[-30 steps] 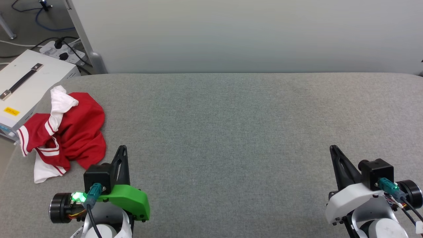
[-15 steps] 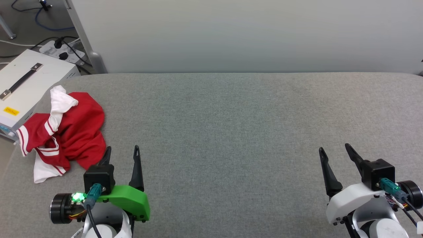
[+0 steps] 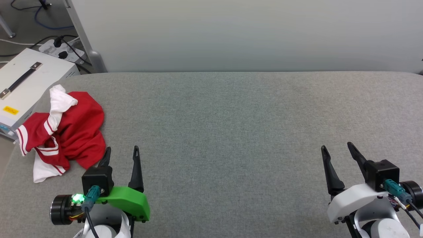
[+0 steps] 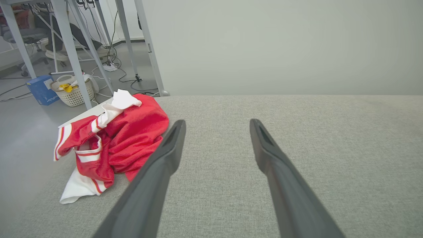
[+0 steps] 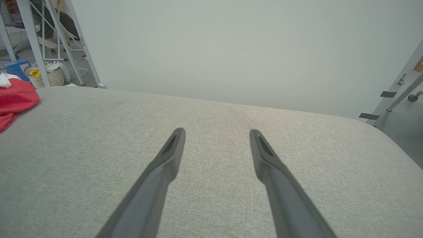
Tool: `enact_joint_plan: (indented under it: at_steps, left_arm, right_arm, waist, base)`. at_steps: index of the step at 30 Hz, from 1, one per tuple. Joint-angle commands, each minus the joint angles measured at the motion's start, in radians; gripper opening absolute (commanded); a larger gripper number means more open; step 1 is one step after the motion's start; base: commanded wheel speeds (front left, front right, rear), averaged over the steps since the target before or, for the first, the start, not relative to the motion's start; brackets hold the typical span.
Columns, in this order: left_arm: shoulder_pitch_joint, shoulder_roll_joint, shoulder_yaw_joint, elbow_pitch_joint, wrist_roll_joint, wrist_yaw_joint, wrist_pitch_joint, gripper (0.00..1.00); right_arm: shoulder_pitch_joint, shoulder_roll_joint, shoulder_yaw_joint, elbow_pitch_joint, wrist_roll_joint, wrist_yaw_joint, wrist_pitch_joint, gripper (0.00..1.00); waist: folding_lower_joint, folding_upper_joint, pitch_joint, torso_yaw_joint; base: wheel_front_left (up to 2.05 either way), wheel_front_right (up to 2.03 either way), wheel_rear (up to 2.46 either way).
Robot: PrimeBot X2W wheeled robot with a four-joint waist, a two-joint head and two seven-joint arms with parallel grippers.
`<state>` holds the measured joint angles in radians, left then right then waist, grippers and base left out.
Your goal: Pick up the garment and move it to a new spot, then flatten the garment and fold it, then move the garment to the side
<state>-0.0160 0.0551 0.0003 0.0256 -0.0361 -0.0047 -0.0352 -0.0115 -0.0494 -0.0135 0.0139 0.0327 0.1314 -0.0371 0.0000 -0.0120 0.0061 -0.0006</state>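
Note:
The garment (image 3: 71, 132), a red jersey with white sleeves and striped trim, lies crumpled at the left end of the grey table (image 3: 231, 125). In the left wrist view the garment (image 4: 129, 138) sits just left of my fingers. My left gripper (image 3: 121, 150) hovers at the lower left, open and empty, its left fingertip close to the garment's near edge. My right gripper (image 3: 336, 147) stands open and empty at the lower right, far from the cloth. The right wrist view catches a red edge of the garment (image 5: 15, 99) at far left.
A white box with a dark handle (image 3: 23, 86) stands beside the table's left end, with a power strip and cables (image 3: 62, 49) on the floor behind it. A pale wall panel (image 3: 231, 33) rises behind the table. A laundry basket (image 4: 72, 94) sits on the floor.
Both grippers went from shut to open a second ago and have stayed open. The arms have barely shifted. The garment has not moved.

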Motion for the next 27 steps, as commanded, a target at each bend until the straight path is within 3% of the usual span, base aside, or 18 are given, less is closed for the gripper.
enact_joint_plan:
  at_steps: [1,27]
  left_arm:
    - [0.001,-0.001,0.003,0.007,-0.011,-0.003,-0.010,1.00]
    - [0.003,-0.002,-0.001,0.023,-0.049,-0.022,-0.064,1.00]
  right_arm:
    - [-0.013,0.000,-0.004,0.003,0.010,0.000,-0.011,1.00]
    - [-0.028,-0.001,-0.011,-0.012,0.026,0.000,-0.064,1.00]
  waist:
    - [0.0000,0.0021,0.000,0.000]
    - [0.0000,0.0046,0.010,0.003]
  base:
    - [0.00,0.00,0.00]
    - [0.00,0.00,0.00]
